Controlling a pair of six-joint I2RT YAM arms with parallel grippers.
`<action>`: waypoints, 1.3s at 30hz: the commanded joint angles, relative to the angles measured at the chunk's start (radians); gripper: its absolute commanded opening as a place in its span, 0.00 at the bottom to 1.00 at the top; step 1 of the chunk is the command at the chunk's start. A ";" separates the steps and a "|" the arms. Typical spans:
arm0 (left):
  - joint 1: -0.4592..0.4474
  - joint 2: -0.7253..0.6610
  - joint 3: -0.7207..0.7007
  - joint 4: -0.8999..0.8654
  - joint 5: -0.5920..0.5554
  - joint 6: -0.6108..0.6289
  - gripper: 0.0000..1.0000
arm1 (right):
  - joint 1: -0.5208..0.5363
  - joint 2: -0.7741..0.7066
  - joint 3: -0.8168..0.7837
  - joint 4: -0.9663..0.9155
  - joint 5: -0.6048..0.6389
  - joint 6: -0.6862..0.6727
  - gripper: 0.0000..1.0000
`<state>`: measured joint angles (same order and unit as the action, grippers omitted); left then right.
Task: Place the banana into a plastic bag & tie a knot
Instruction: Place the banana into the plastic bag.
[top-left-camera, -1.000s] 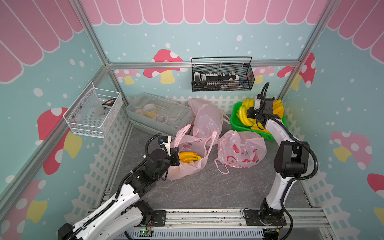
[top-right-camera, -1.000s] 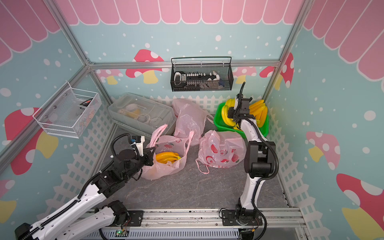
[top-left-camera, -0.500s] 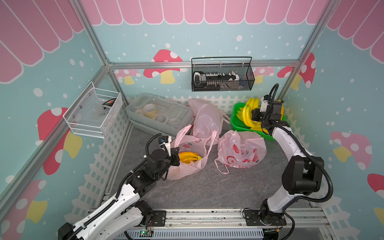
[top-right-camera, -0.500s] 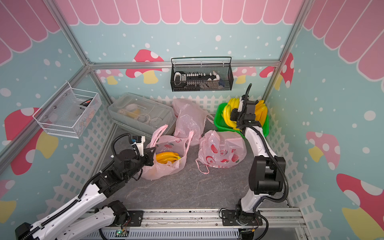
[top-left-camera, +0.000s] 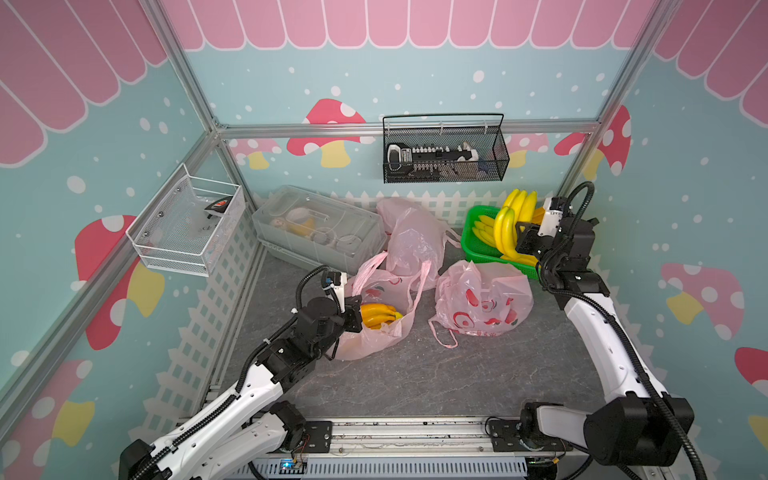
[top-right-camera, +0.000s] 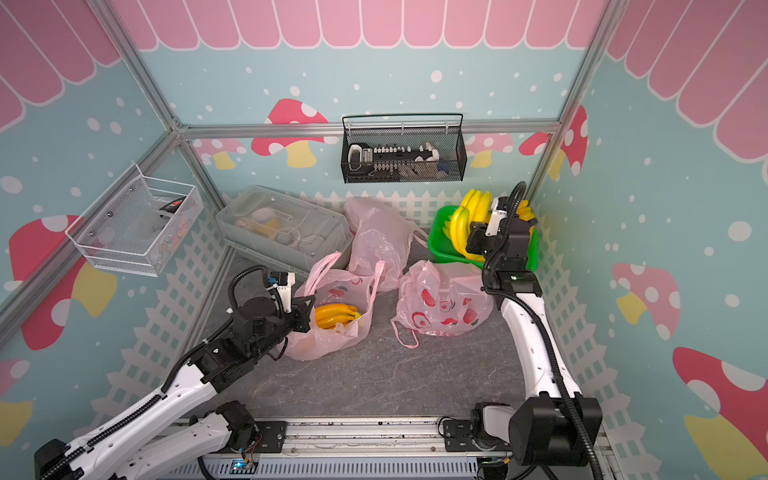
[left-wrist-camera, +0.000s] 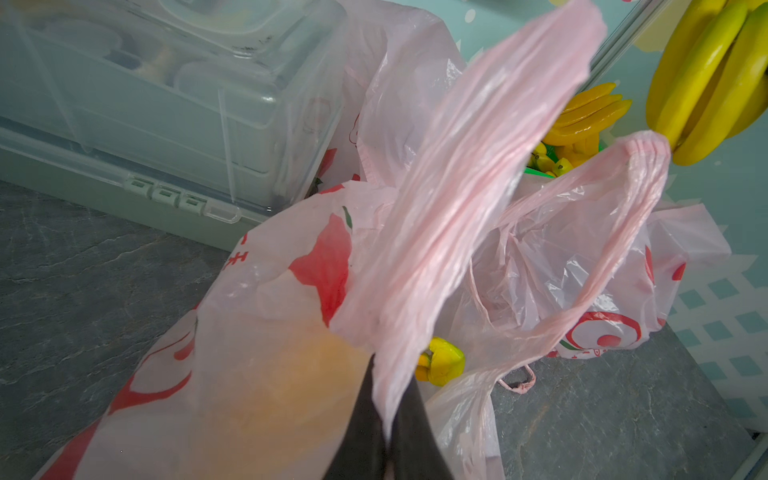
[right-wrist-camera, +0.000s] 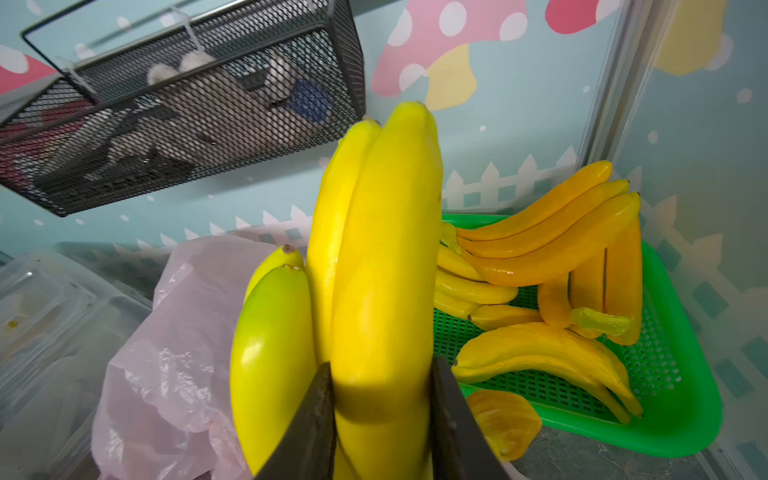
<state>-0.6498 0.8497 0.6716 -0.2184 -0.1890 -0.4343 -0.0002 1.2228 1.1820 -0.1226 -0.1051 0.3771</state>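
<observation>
A pink plastic bag (top-left-camera: 386, 332) (top-right-camera: 332, 340) lies open on the grey floor with a yellow banana bunch (top-left-camera: 376, 316) (top-right-camera: 334, 316) inside. My left gripper (top-left-camera: 353, 318) (top-right-camera: 308, 313) (left-wrist-camera: 388, 399) is shut on the bag's near handle (left-wrist-camera: 457, 199) and holds the mouth open. My right gripper (top-left-camera: 524, 239) (top-right-camera: 476, 237) (right-wrist-camera: 380, 370) is shut on a second, bright yellow banana bunch (top-left-camera: 509, 230) (top-right-camera: 461, 228) (right-wrist-camera: 382, 270). That bunch stands upright above the green basket (top-left-camera: 471, 239) (top-right-camera: 436, 245) (right-wrist-camera: 681, 395), which holds several more bananas.
A filled pink bag (top-left-camera: 482, 299) (top-right-camera: 440, 303) lies between the open bag and the green basket. Another pink bag (top-left-camera: 411, 237) sits at the back beside a clear plastic box (top-left-camera: 316, 228). A black wire basket (top-left-camera: 444, 153) and a white one (top-left-camera: 187, 224) hang on the walls.
My right arm has swung its elbow outward to the right and lower, keeping the banana bunch in its grip over the green basket. The left arm and the open bag have not moved.
</observation>
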 joint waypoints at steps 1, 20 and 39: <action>0.005 0.006 0.020 0.010 0.016 -0.003 0.00 | 0.060 -0.077 -0.009 -0.018 -0.032 -0.024 0.19; 0.005 -0.009 0.035 -0.030 0.003 -0.035 0.00 | 0.741 -0.210 -0.041 0.032 -0.068 0.001 0.18; 0.005 -0.078 -0.027 0.025 0.001 -0.095 0.00 | 0.835 0.033 -0.272 0.451 -0.050 0.178 0.18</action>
<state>-0.6498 0.7883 0.6617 -0.2108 -0.1860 -0.5129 0.8322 1.2484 0.9424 0.2054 -0.2012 0.5339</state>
